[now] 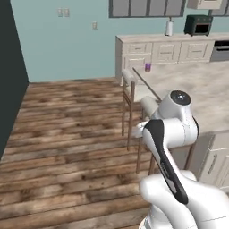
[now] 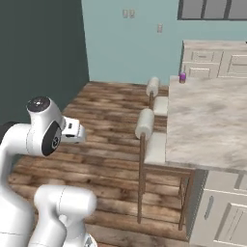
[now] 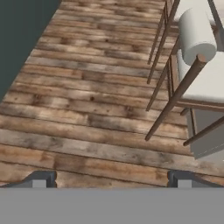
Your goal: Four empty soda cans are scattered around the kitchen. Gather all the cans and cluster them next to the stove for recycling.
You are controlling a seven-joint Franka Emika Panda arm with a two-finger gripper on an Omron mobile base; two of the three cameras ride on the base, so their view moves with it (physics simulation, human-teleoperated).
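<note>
1. A broad stretch of wood plank floor (image 1: 71, 134) is left unobstructed to the left of the bench (image 2: 212, 120), up to the teal wall (image 1: 67, 44).
2. The bench's left edge is lined by two stools (image 2: 152, 140), their padded backrests and slanted wooden legs standing in the way of any low approach from the floor side.
3. The benchtop is seen mostly bare; a purple soda can (image 1: 148, 67) is stood alone near its far left corner.
4. The open end effector (image 3: 111, 179) is held above bare floor, with the near stool's legs (image 3: 175, 96) standing ahead to its right.
5. A dark wall (image 2: 38, 58) bounds the floor on the far left.
</note>
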